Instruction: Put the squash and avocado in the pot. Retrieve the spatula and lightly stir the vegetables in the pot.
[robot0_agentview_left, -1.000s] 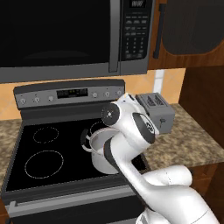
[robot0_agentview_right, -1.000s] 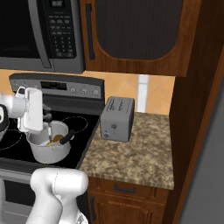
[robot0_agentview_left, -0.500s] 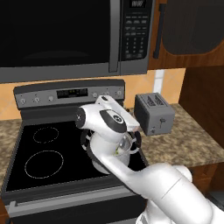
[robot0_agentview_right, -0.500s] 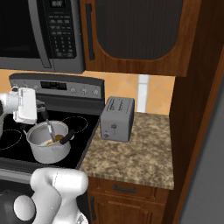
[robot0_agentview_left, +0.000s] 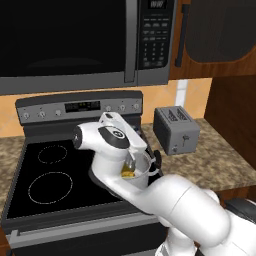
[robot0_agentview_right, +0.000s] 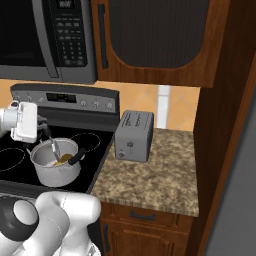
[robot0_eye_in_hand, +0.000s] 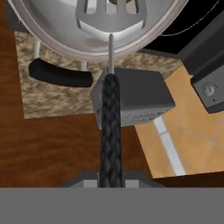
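Along the back wall, above the cooking range, hangs the black microwave (robot0_agentview_left: 75, 40), with dark wood cabinets (robot0_agentview_right: 150, 40) to its right. Below it the black stove (robot0_agentview_left: 45, 185) runs from its control panel at the back to the front edge, two ring burners drawn on its left half. To the stove's right lies the speckled stone counter (robot0_agentview_right: 150, 182), and a boxy grey toaster (robot0_agentview_right: 133, 136) stands at the counter's back left corner, near the stove's right edge. The white arm reaches forward over the stove's right side. The pot (robot0_agentview_right: 55, 166) sits at the front right part of the stove, close to the seam with the counter, one black side handle (robot0_agentview_right: 77, 157) pointing towards the toaster. The gripper (robot0_agentview_right: 47, 131) hangs just above the pot's back rim, clenched on the spatula's black handle (robot0_eye_in_hand: 110, 131), which runs straight up between the fingertips in the hand view. The spatula (robot0_agentview_right: 54, 148) slants down into the pot, its slotted grey head (robot0_eye_in_hand: 110, 15) inside the steel wall. Something yellow-orange, the squash (robot0_agentview_left: 128, 174), lies on the pot's floor beside the spatula head. I cannot pick out the avocado; a brownish patch next to the squash is too small to tell.
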